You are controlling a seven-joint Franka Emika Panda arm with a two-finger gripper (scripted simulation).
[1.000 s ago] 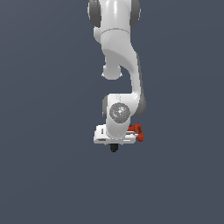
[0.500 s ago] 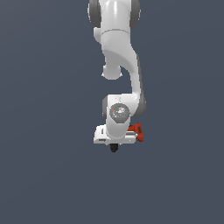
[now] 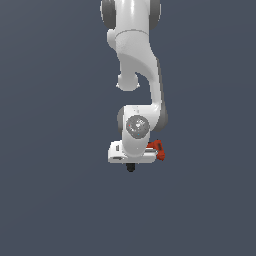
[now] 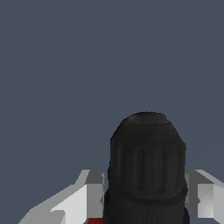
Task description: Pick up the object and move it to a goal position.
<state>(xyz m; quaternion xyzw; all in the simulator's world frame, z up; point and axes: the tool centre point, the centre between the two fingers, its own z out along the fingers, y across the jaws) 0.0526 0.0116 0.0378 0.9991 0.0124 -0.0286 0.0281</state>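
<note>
The red-orange drill sits in my white gripper [image 3: 131, 161]. In the exterior view its red body [image 3: 158, 148] sticks out at the gripper's right and its black chuck tip [image 3: 131, 168] shows below the hand. In the wrist view the black chuck [image 4: 146, 166] fills the middle between my two fingers [image 4: 89, 194], which press in on either side of it. A sliver of the red body [image 4: 95, 221] shows at the edge. My gripper [image 4: 146, 190] is shut on the drill. No goal marker shows.
The white arm [image 3: 135, 60] reaches down from the top of the exterior view. A plain dark grey-blue surface [image 3: 55, 200] lies all around it, with no other objects in view.
</note>
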